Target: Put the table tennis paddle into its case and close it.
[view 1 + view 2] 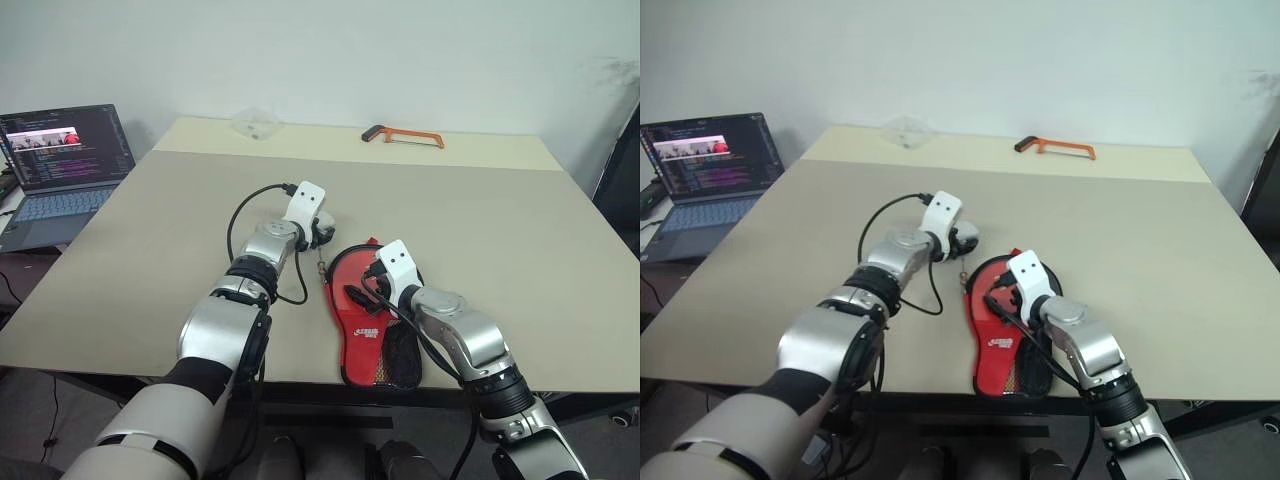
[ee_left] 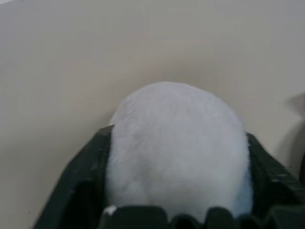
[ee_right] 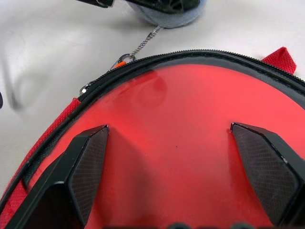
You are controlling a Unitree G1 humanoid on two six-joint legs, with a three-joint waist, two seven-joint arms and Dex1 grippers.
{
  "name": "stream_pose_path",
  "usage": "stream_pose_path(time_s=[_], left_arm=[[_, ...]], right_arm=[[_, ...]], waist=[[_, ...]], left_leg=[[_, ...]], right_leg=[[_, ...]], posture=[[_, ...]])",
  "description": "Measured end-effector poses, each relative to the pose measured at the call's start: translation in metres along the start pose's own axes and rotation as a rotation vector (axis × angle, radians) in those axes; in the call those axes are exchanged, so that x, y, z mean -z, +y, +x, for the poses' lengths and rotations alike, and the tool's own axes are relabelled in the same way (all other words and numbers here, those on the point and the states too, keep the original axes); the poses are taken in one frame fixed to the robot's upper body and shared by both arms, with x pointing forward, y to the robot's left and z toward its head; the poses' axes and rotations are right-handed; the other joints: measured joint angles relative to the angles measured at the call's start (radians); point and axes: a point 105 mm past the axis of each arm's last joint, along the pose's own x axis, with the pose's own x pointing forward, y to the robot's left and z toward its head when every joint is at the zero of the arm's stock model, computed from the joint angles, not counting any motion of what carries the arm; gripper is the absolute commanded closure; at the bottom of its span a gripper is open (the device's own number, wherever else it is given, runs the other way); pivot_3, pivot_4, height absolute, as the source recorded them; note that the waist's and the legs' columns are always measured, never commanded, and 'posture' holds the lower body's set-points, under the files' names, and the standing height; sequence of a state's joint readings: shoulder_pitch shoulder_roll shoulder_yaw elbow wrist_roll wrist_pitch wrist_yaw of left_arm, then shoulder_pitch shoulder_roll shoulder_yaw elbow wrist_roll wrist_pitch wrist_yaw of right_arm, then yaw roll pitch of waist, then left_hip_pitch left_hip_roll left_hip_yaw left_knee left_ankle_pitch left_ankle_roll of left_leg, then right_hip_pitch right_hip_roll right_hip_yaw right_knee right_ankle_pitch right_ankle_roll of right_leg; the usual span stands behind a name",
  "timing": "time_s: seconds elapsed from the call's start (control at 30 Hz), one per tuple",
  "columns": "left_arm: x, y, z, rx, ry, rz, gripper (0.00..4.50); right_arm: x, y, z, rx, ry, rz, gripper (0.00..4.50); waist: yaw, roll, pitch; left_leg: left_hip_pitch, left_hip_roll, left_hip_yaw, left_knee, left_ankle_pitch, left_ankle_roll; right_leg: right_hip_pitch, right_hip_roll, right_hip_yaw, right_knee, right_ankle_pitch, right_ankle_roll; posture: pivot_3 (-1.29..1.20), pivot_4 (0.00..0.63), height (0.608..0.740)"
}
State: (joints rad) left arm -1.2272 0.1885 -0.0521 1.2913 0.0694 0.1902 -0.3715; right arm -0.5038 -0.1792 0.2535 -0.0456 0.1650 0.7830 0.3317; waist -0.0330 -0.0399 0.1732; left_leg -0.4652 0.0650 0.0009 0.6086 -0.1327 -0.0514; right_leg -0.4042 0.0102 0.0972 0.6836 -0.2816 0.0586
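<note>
My right pincer [image 3: 178,179] hangs released, fingers spread over the case [image 1: 365,330]. Just left, my left pincer [image 1: 322,230] clasps the grey ball [image 2: 176,148] chained to its zip.

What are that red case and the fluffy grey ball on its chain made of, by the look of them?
The case looks like soft fabric: a smooth red face with some sheen, black zip teeth round its edge and a red webbing tab. The grey ball looks like plush or fake fur, matte and fuzzy at its outline. The thin chain joining it to the zip glints like metal, though it is small.
</note>
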Motion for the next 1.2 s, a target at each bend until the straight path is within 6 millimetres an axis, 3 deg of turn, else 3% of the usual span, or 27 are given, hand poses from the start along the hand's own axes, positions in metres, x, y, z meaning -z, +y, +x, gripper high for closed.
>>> stream_pose_path(time_s=[0.13, 0.27, 0.53, 0.67, 0.83, 1.07, 1.2], left_arm=[[-0.002, -0.002, 0.002, -0.031, -0.003, 0.016, 3.47], [-0.008, -0.003, 0.004, -0.072, -0.003, 0.022, 3.94], [-0.023, -0.006, 0.007, -0.186, -0.023, 0.283, 3.96], [-0.047, -0.017, 0.008, -0.259, -0.101, 0.452, 3.96], [-0.072, -0.037, 0.009, -0.276, -0.194, 0.361, 3.96], [-0.08, -0.046, 0.008, -0.365, -0.227, 0.485, 3.96], [-0.086, -0.063, 0.01, -0.328, -0.247, 0.426, 3.96]], right_arm=[[0.0, -0.001, 0.0, 0.013, 0.021, -0.003, 0.0], [0.001, -0.002, 0.001, 0.019, 0.041, -0.013, 0.0], [-0.002, 0.005, -0.001, -0.005, 0.045, -0.022, 0.0], [0.002, 0.02, -0.004, -0.045, 0.059, -0.035, 0.0], [0.004, 0.028, -0.009, -0.063, 0.067, -0.036, 0.0], [0.004, 0.036, -0.014, -0.062, 0.067, -0.033, 0.0], [0.005, 0.038, -0.016, -0.06, 0.068, -0.04, 0.0]], waist=[[0.0, 0.0, -0.002], [0.0, 0.0, -0.002], [0.001, 0.0, -0.002], [0.001, 0.0, -0.002], [0.001, 0.0, -0.002], [0.001, 0.0, -0.002], [0.001, 0.0, -0.002]], left_leg=[[0.0, 0.0, 0.0, 0.0, 0.0, 0.0], [0.001, 0.0, 0.0, 0.0, 0.0, 0.0], [0.0, 0.0, 0.0, 0.0, 0.0, 0.0], [0.0, 0.0, 0.001, 0.0, 0.0, 0.0], [0.0, 0.0, 0.001, 0.0, 0.0, 0.0], [0.0, 0.0, 0.001, -0.001, 0.0, 0.0], [0.0, 0.0, 0.001, -0.001, 0.0, 0.0]], right_leg=[[0.0, 0.0, 0.0, 0.0, 0.0, 0.0], [0.0, 0.0, 0.0, 0.0, 0.0, 0.003], [0.0, 0.0, 0.001, -0.001, -0.001, 0.004], [0.0, 0.0, 0.001, -0.001, -0.001, 0.004], [0.0, 0.0, 0.001, -0.001, -0.001, 0.004], [-0.001, 0.0, 0.001, -0.002, -0.002, 0.005], [-0.001, 0.0, 0.001, -0.002, -0.002, 0.005]], posture=[[0.0, 0.15, 0.74], [0.0, 0.15, 0.74], [0.0, 0.15, 0.74], [0.0, 0.15, 0.74], [0.0, 0.15, 0.74], [0.0, 0.15, 0.74], [0.0, 0.15, 0.74]])
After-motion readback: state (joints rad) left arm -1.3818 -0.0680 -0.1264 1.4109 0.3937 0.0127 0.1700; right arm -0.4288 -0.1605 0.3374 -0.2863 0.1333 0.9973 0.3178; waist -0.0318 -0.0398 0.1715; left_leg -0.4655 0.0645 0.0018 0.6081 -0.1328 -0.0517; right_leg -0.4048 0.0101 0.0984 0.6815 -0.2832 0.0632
